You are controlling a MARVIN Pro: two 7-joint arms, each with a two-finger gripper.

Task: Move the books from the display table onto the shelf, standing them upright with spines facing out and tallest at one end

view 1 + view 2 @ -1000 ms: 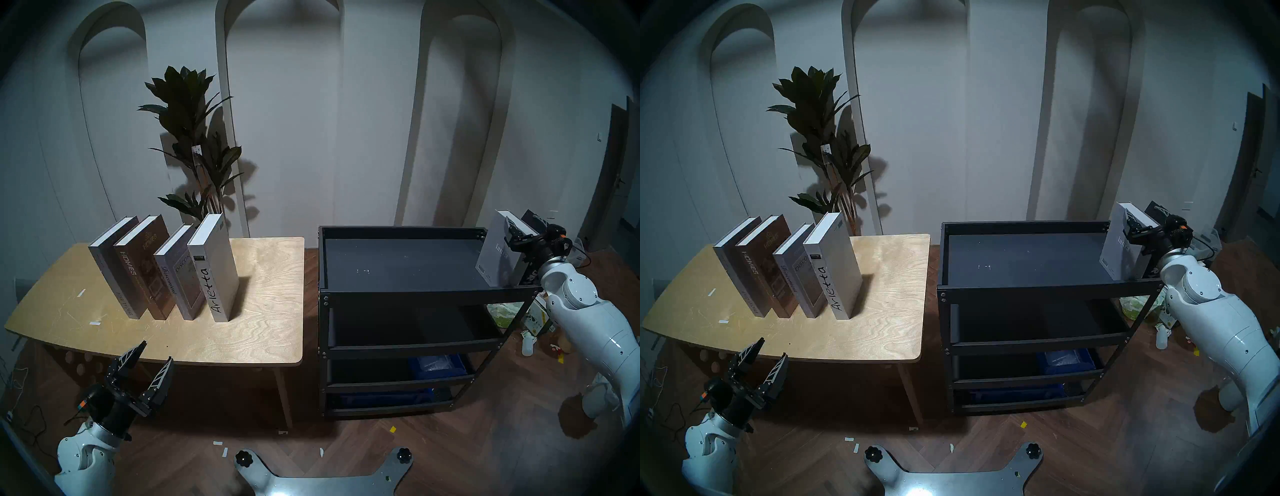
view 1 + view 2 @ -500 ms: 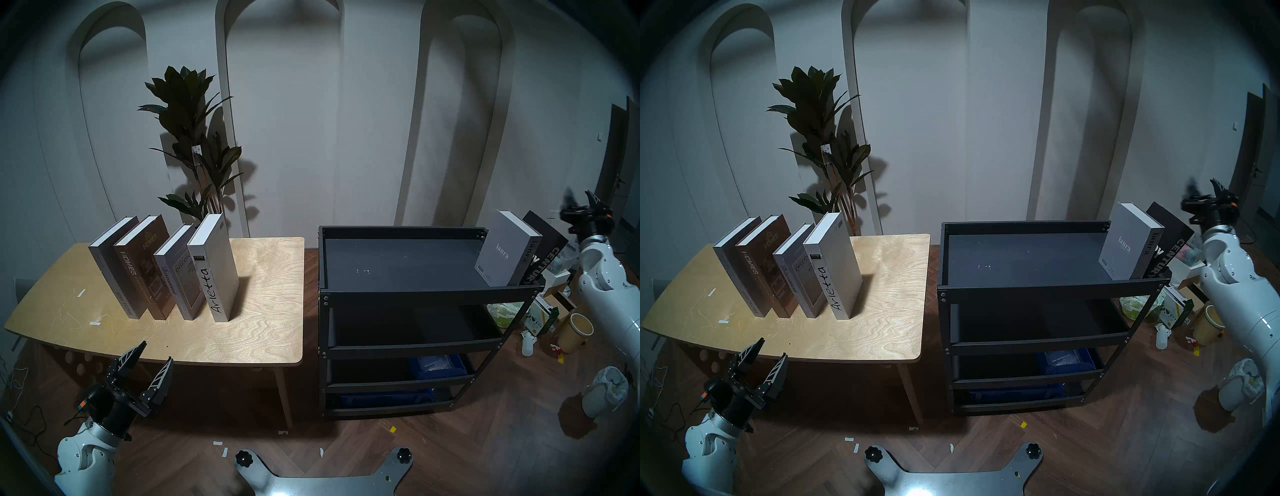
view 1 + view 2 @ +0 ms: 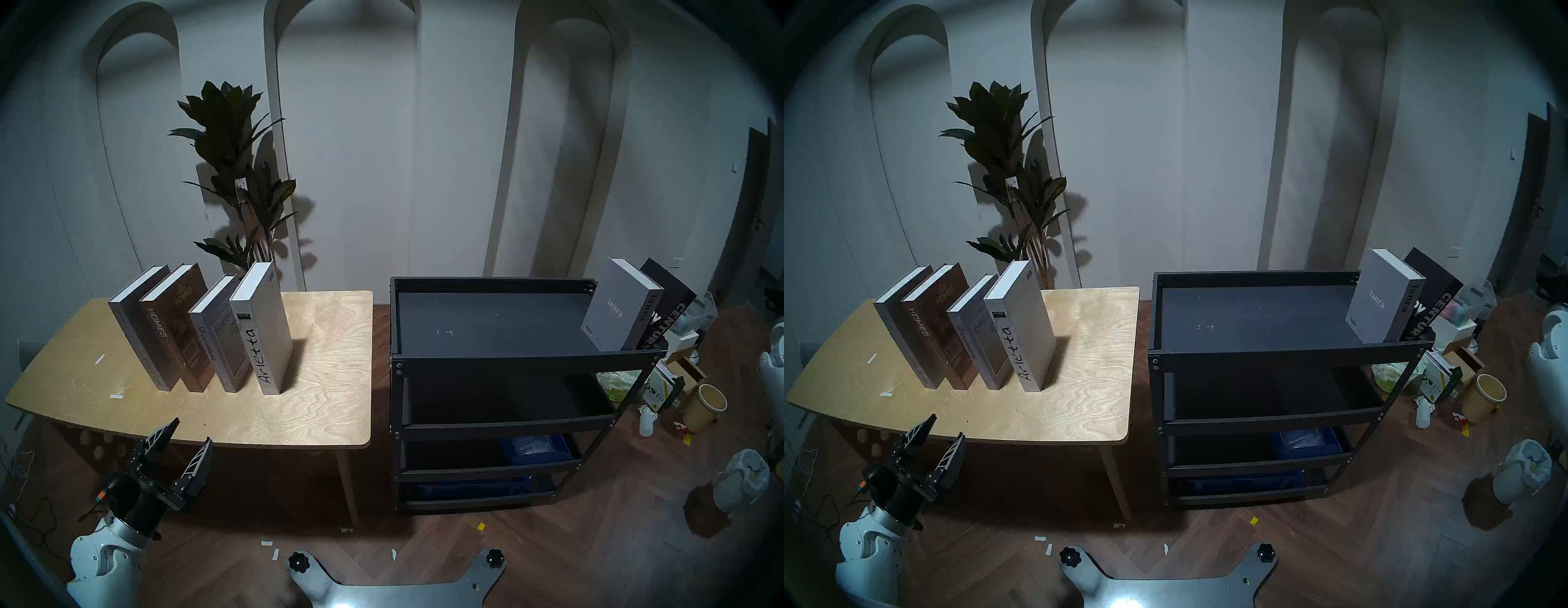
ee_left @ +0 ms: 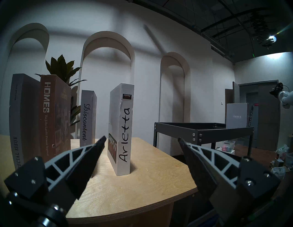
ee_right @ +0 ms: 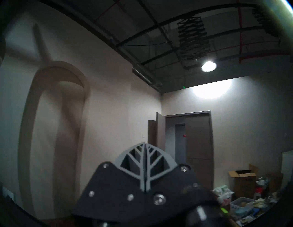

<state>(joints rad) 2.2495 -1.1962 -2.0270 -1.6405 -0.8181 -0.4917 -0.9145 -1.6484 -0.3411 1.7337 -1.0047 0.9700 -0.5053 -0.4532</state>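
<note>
**Two books on the shelf, four on the table**

My left gripper [image 3: 191,429] hangs at the near edge of the display table [image 3: 322,407], jaws spread wide with nothing between them. In its wrist view the fingers [image 4: 82,160] frame the white "Arletta" [image 4: 122,126], which stands upright just ahead.

My right gripper [image 5: 145,146] is raised off to the right of the shelf [image 3: 522,361], pointing toward the far wall and a brown door [image 5: 199,147]. Its two fingers are pressed flat together, empty.

On the table four books stand in a row, spines toward me: grey "Special Issue" [image 3: 140,327], brown "HOMES" [image 3: 174,327], grey "Discontent" [image 3: 218,335], then "Arletta".

At the right end of the shelf's top level, grey "ianra" [image 3: 615,305] stands upright, with black "CENTURY" [image 3: 668,310] leaning just beyond it.
</note>
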